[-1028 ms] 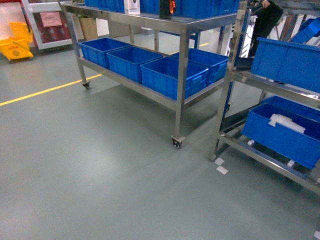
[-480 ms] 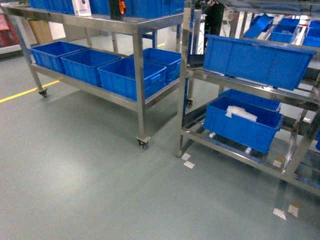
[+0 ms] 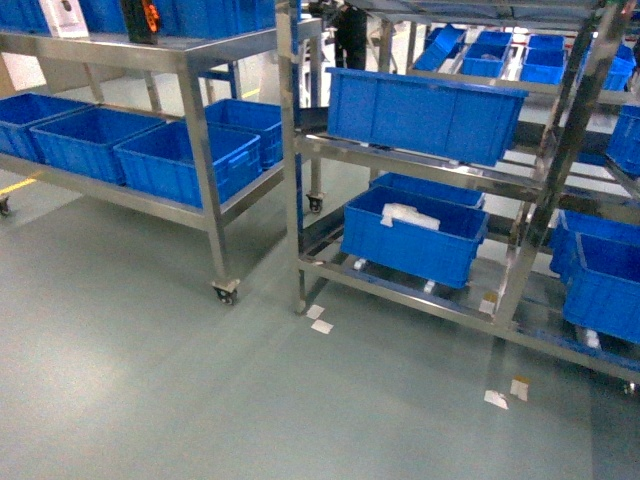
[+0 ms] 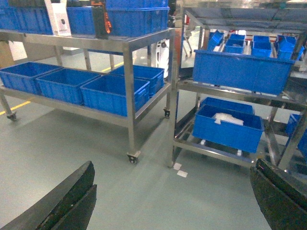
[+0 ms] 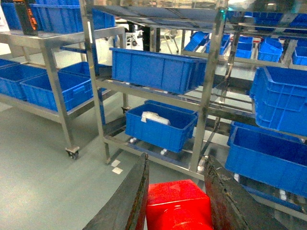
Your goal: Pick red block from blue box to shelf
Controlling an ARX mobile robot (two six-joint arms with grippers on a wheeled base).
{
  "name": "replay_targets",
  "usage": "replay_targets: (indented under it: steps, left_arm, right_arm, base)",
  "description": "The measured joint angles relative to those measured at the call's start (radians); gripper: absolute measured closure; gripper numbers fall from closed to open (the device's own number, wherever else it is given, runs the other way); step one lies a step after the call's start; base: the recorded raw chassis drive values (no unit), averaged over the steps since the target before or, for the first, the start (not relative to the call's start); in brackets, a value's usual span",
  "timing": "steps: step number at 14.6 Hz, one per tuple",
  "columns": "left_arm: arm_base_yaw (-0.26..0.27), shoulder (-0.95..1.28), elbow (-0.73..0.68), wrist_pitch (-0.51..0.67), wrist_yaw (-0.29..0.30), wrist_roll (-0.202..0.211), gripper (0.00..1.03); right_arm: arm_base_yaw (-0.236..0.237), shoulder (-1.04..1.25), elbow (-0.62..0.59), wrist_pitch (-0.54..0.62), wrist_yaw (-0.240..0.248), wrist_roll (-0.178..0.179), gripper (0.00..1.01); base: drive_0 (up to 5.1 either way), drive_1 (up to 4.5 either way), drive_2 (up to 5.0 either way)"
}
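In the right wrist view my right gripper (image 5: 176,165) is shut on the red block (image 5: 176,206), a glossy red cube pressed between the two dark fingers. The shelf (image 3: 297,150), a tall rack of shiny steel uprights and rails, fills the right half of the head view and stands ahead in both wrist views (image 5: 209,86) (image 4: 173,86). My left gripper (image 4: 174,165) is open, its fingers at the lower corners with only grey floor between them. The blue box is out of view. Neither gripper shows in the head view.
A wheeled steel cart (image 3: 205,150) with dark blue crates (image 3: 185,160) stands left of the shelf. Dark blue crates sit on the shelf's tiers (image 3: 425,105), one holding something white (image 3: 410,245). White tape marks (image 3: 320,320) lie on the floor by the shelf's foot.
The head view has swung to the right: the wheeled cart has slid to the left edge and the shelf has come from the right edge towards the middle and nearer.
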Motion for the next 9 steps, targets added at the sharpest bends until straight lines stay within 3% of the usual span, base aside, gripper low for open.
replay_targets:
  steps: [9]
  left_arm:
    - [0.000, 0.000, 0.000, 0.000, 0.000, 0.000, 0.05]
  right_arm:
    - [0.000, 0.000, 0.000, 0.000, 0.000, 0.000, 0.73]
  base:
    - [0.1, 4.32, -4.2]
